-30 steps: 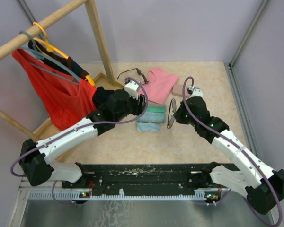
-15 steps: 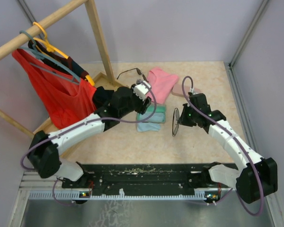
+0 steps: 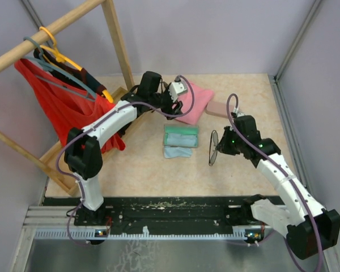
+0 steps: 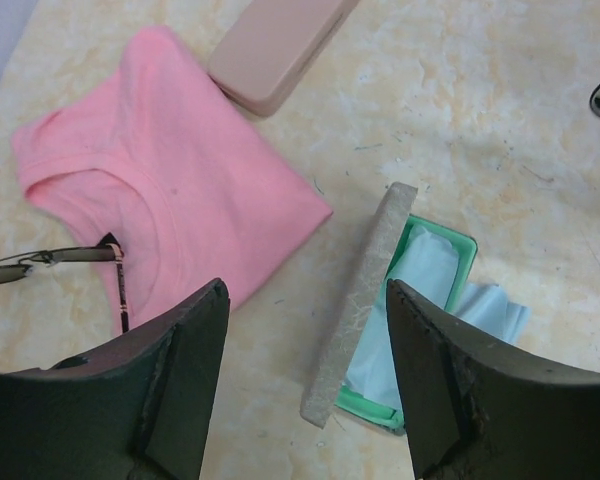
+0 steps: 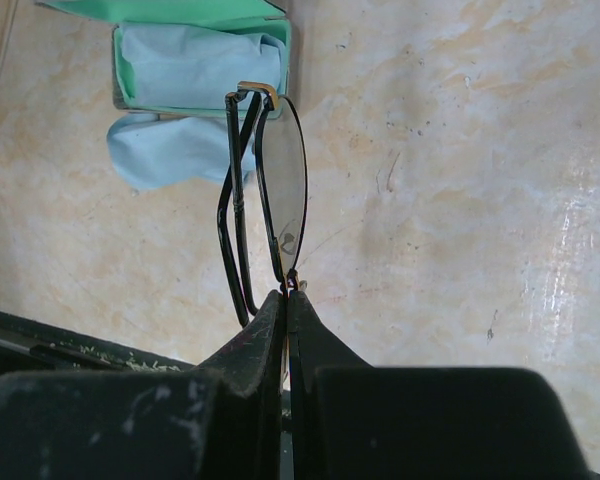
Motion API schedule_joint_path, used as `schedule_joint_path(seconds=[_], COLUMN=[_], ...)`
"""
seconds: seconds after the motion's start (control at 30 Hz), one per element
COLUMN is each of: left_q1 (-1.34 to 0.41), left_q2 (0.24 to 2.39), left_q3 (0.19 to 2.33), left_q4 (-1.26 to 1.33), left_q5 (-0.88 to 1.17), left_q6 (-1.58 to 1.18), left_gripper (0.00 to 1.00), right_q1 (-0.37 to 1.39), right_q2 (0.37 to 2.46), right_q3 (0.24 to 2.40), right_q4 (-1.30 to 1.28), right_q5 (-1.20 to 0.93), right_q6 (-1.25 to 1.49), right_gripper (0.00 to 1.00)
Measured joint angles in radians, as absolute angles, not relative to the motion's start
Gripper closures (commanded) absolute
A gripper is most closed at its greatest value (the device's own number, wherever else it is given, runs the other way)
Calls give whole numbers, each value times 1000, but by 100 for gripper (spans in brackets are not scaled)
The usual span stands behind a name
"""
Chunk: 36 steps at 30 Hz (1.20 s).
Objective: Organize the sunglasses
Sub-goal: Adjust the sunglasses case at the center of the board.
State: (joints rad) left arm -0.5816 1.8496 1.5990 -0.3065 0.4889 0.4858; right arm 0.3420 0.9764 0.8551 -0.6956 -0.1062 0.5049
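The right pincer (image 5: 288,298) is pinched fully shut on the folded sunglasses (image 5: 280,190) — thin dark wire, oval lenses, slim arms tucked behind. It grips the frame's bridge, so the pair stands on end just right of the open green case (image 3: 181,128). The case is an oblong tray with a rough grey lid (image 4: 360,300) tilted up and a soft light-blue cloth (image 4: 425,285) inside. The left pincer (image 4: 305,300) hangs beyond the case beside a pink shirt (image 4: 180,170), jaws spread wide, holding nothing. The second pair (image 4: 50,257) lies unfolded at the shirt's collar — the side away from the case
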Motion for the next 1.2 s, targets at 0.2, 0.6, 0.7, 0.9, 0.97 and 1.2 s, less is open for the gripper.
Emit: schedule_joint_path(seconds=[0.2,0.6,0.7,0.9,0.97,1.2], left_q1=[-561,-561,-561,-561,-561,-561], left_q2=[1946,2091,2102,2112,2117,2138], left_q3=[1659,1756,1758,1758,1758,1758], left_q4=[-418,-524,-529,-541,-542,-547], left_q5=[578,634,647,678,685,707], left_q6=[546,596,601,600,600,600], left_gripper=[29,30,30,34,36,40], right_q1=[342,342,342,342,342,342], right_q2=[962,963,965,969,970,970], right_q3=[855,855,855,855,855,855], right_q4=[-726,-733,-733,-733,-734,-734], right_q5=[-106,-106,-106,-106,-107,-107], right_q6=[498,482,479,472,471,471], right_gripper=[100,100,100,100,100,100])
